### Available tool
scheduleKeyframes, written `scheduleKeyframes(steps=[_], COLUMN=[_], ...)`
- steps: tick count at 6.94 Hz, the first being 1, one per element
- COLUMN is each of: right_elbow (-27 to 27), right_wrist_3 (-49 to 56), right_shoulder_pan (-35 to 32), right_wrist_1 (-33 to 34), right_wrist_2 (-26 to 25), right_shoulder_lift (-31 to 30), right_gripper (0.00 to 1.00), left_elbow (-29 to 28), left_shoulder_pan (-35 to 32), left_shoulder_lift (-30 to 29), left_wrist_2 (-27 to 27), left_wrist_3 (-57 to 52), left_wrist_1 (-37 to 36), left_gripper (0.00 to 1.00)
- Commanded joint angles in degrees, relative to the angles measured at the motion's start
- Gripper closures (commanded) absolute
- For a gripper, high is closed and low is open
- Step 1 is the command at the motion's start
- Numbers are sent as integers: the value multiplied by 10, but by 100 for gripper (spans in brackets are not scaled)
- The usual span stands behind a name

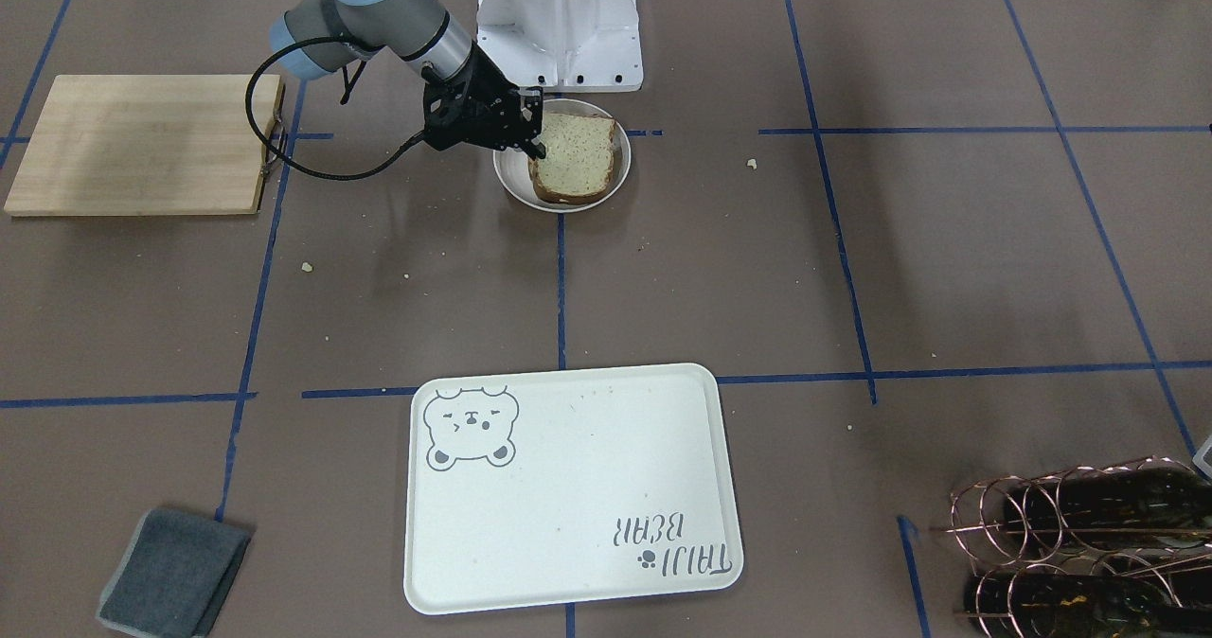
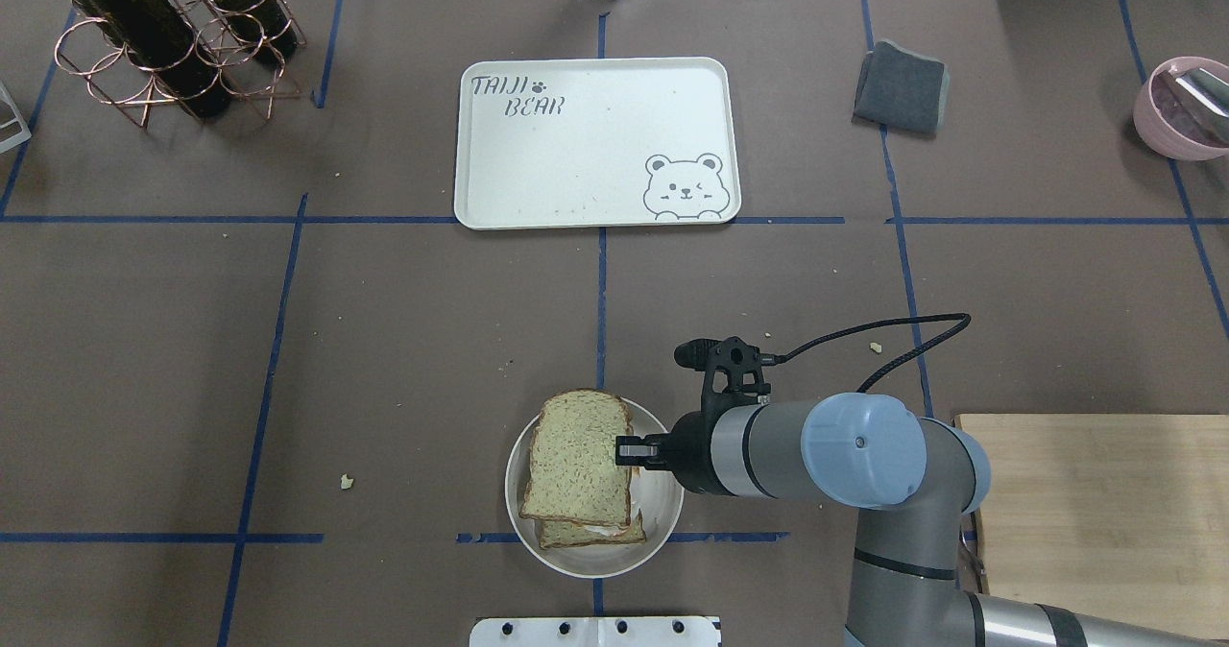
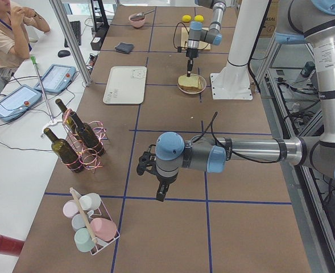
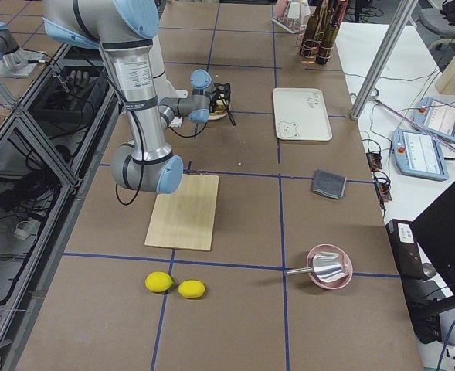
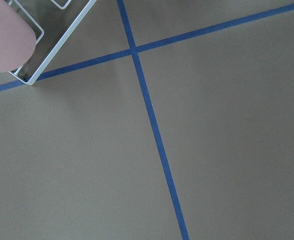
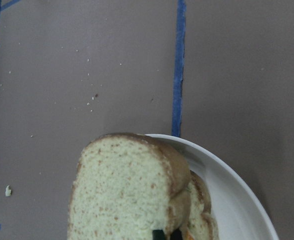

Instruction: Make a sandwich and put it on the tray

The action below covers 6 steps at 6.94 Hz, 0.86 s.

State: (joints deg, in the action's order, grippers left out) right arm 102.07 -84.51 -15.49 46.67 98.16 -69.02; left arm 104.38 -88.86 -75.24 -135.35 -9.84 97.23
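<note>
Right end effector is in from the side, fingers together, pinched on the right crust of the sandwich. It sits on the plate, middle of the desk's robot-side edge. Left end effector hangs near the left end; apart or together, I cannot tell. The danger: the grip looks to catch only the skewed top slice, so a lift could peel it off or tear it. The long axis runs from robot edge to far edge, domed crust toward the tray, mid far edge.
</note>
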Motion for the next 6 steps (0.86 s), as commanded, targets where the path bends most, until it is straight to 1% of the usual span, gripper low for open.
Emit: scheduleKeyframes(steps=[1, 2, 3, 4, 5, 6], right_elbow=[17, 88, 143, 141, 144, 140], right_wrist_3=[-1, -1, 0, 15, 88, 186], right_shoulder_pan=[-7, -31, -98, -177, -236, -289], right_wrist_1=[12, 129, 277, 303, 325, 330], right_wrist_2=[-5, 23, 96, 159, 197, 221], right_shoulder_lift=[-1, 1, 10, 1, -24, -73], right_gripper=[1, 0, 0, 0, 0, 0], left_elbow=[0, 14, 12, 6, 8, 14], left_shoulder_pan=[0, -1, 0, 1, 3, 3], left_shoulder_lift=[0, -1, -15, -15, -31, -54], left_wrist_2=[0, 0, 2, 9, 8, 6], left_wrist_3=[0, 0, 0, 0, 5, 7], left_wrist_1=[1, 1, 38, 89, 112, 119], left_gripper=[0, 0, 0, 0, 0, 0])
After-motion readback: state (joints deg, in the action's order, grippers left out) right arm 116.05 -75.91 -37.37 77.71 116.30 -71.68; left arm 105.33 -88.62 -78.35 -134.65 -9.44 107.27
